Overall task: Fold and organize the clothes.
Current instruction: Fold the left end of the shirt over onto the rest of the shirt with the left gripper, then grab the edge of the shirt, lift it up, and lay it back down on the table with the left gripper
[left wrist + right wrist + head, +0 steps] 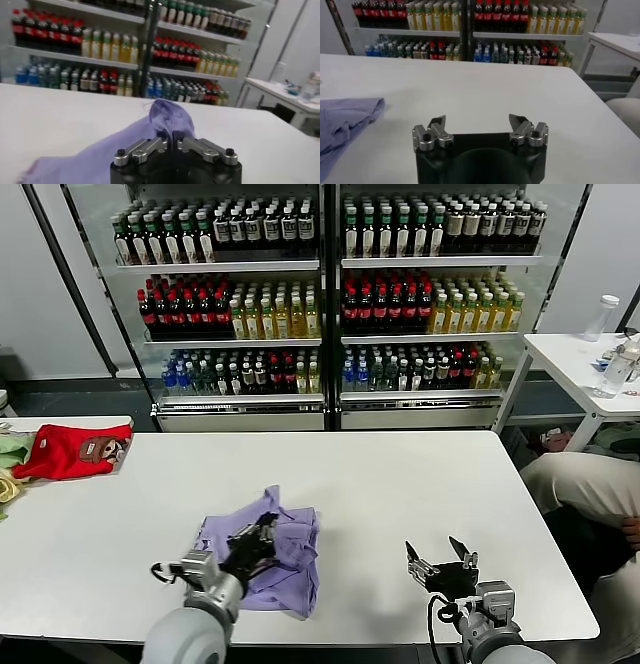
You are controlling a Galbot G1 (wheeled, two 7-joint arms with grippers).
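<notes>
The lavender T-shirt (283,551) lies partly folded and bunched on the white table (400,484), near its front edge, left of centre. My left gripper (262,531) is over the shirt and shut on a pinched-up fold of its cloth; in the left wrist view the cloth (167,116) rises as a peak between the closed fingers (169,137). My right gripper (440,554) is open and empty above bare table to the right of the shirt. In the right wrist view its fingers (438,125) stand wide apart and the shirt's edge (350,117) lies off to the side.
A red garment with a brown cartoon face (75,451) lies at the table's far left, next to green and yellow garments (12,456). Drink coolers (325,304) stand behind the table. A second white table (590,364) with bottles and a seated person (590,494) are at the right.
</notes>
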